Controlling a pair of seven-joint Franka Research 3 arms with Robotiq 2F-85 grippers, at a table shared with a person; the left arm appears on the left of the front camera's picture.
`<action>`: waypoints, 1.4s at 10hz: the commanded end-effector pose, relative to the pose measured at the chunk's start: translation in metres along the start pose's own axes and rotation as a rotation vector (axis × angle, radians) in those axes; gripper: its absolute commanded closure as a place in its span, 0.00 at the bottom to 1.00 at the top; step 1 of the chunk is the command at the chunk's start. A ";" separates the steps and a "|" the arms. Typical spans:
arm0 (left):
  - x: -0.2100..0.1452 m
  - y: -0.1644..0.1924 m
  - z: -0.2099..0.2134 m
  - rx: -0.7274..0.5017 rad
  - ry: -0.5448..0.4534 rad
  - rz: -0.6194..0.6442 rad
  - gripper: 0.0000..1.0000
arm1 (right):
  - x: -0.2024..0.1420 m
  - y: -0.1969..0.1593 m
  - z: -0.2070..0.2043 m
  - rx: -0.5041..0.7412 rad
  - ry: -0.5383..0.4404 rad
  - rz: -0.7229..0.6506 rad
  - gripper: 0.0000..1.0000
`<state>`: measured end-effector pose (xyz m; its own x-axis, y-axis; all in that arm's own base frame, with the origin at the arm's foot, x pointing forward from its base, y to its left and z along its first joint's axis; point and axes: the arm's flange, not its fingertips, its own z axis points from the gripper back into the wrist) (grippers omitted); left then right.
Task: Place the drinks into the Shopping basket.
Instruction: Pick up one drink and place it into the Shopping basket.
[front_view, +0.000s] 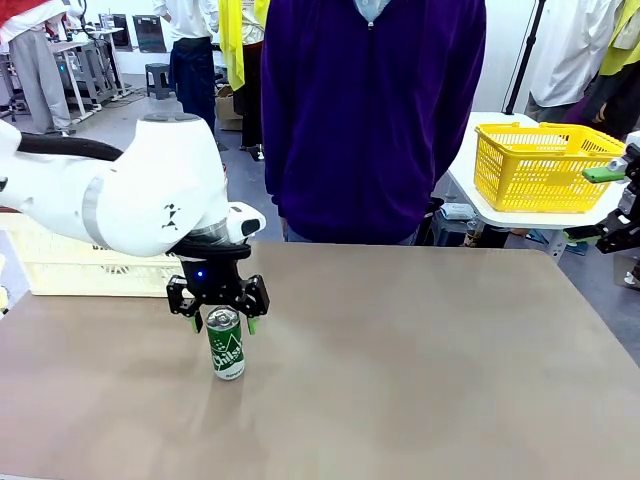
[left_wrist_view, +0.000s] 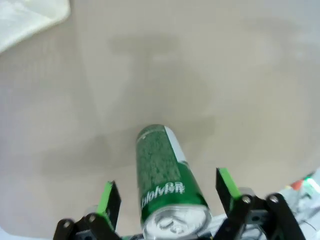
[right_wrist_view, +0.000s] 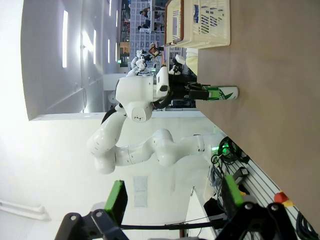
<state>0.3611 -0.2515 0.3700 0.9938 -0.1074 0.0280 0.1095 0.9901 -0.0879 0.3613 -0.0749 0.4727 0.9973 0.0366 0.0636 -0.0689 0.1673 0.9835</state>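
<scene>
Beige table (front_view: 420, 370) bears the upright green can (front_view: 226, 343) between the left gripper's (front_view: 222, 320) wide jaws, Shopping basket (front_view: 70, 265) behind.

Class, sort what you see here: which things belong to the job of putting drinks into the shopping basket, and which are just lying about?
Job: green drink can; cream shopping basket; left tool, open around the can.
Lying about: yellow mesh basket; white side table.

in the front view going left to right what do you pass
cream shopping basket at the left edge → left pincer, open over the green can → person in the purple top behind the table → yellow mesh basket → right pincer, open at the right edge
</scene>
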 end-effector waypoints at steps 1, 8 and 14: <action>0.004 0.000 -0.001 0.013 0.017 -0.011 0.00 | -0.001 0.004 0.002 -0.011 0.014 -0.011 0.00; 0.003 -0.004 -0.004 0.071 0.019 -0.004 0.60 | -0.001 0.004 0.002 -0.011 0.014 -0.011 0.00; -0.004 -0.006 0.017 0.070 -0.027 -0.025 1.00 | -0.001 0.004 0.002 -0.011 0.014 -0.011 0.00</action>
<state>0.3607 -0.2556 0.3732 0.9897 -0.1396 0.0311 0.1410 0.9888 -0.0485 0.3614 -0.0749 0.4727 0.9973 0.0366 0.0636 -0.0688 0.1673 0.9835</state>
